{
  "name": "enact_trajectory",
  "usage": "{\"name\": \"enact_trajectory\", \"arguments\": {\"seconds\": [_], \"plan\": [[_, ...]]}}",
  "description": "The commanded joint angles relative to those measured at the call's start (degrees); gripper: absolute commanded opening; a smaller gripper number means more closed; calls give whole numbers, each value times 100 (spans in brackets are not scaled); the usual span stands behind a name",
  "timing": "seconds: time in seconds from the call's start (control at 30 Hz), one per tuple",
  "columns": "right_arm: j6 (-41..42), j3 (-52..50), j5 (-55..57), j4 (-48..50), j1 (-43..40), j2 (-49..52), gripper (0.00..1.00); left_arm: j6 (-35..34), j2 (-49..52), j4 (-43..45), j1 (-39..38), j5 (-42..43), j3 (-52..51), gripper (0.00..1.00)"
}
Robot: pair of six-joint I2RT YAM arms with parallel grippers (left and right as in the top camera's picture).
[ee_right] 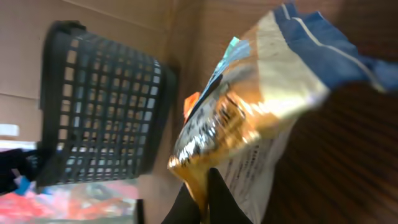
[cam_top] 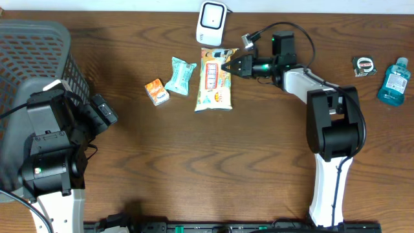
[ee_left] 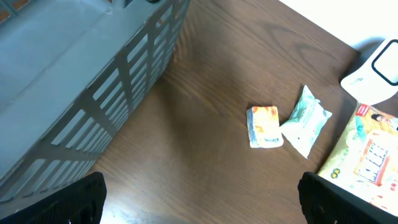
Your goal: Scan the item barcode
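- Snack bag (cam_top: pixel 213 81) lies at upper centre of the overhead frame, printed face up on the counter (cam_top: pixel 213 168), just below the white scanner (cam_top: pixel 211 22).
- Right end effector (cam_top: pixel 228 65) is closed tight on the bag's upper right edge. In the right wrist view its dark fingers (ee_right: pixel 217 202) meet at the bottom of the frame with crinkled foil pinched between them.
- Whether the whole bag has left the counter cannot be told. The wrist view is blurred, and the overhead view shows the bag lying largely flat.
- Left end effector (ee_left: pixel 202 205) is spread fully wide and holds nothing. It hovers at the left of the overhead frame beside the grey basket (cam_top: pixel 32 52), well apart from the bag.
- Other items noted: a teal packet (cam_top: pixel 179 75) just left of the bag, with an orange packet (cam_top: pixel 156 92) beside it. A tape measure (cam_top: pixel 364 65) and a blue bottle (cam_top: pixel 393 81) sit at far right.
- Step in hand, as judged: the grasp is made. The bag's gripped edge is lifted, but presenting it to the scanner is not yet done.
- Next move calls for letting go of the bag, then turning it so the barcode faces the scanner window.
- No barcode shows in any view. It is probably on the underside, so a rotation is likely needed.
- Risk: a thin edge grip on limp foil, so the bag may swing or slip.
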Motion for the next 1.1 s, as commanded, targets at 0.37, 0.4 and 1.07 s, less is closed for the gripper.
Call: {"name": "enact_trajectory", "arguments": {"seconds": [0.37,0.4,1.07], "plan": [[-358,22,-7,-938,17,-87,31,-50,9,-2,35,-70,31,98],[-505,22,269,-1226,22,-87,34,-50,9,-2,35,-70,31,98],[-918,24,2293,-2579,960,-87,20,-50,9,-2,35,-70,31,98]]}}
